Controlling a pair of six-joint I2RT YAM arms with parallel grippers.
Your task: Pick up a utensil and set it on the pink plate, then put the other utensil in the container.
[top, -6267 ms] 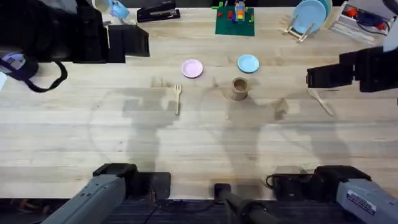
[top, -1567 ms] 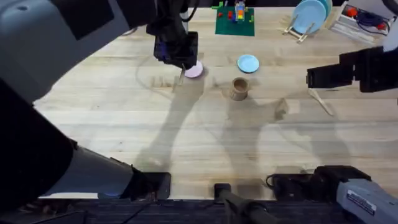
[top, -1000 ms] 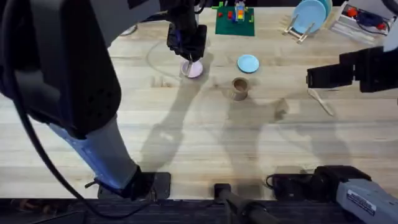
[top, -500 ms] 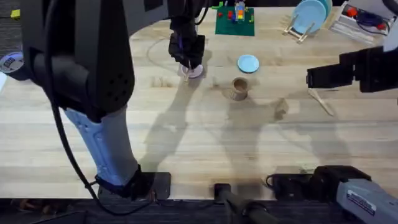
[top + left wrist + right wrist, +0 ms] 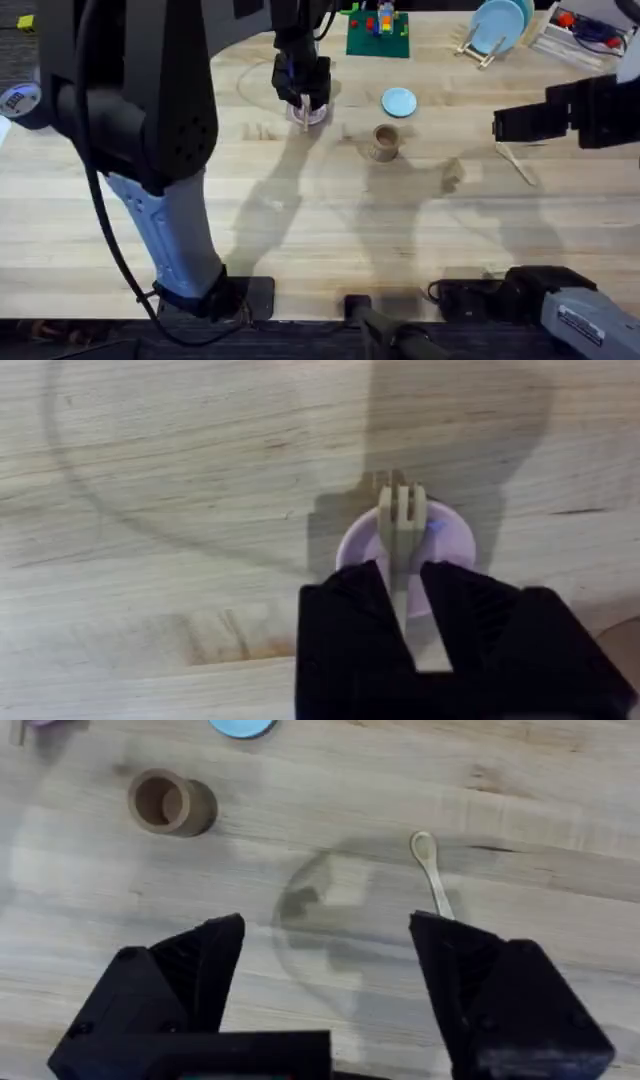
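Right gripper gaping wide and empty above pale, grained wooden table. Just beyond, round-ended wooden spoon lying flat; farther off, squat brown cylindrical cup upright. Left gripper opening around flat handle of wooden fork, tines over small round pink plate.

Fork over plate; cup btwn plate & spoon.

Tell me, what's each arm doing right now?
Left gripper opening, releasing fork, over pink plate. Right gripper open, idle. Spoon on table, untouched.
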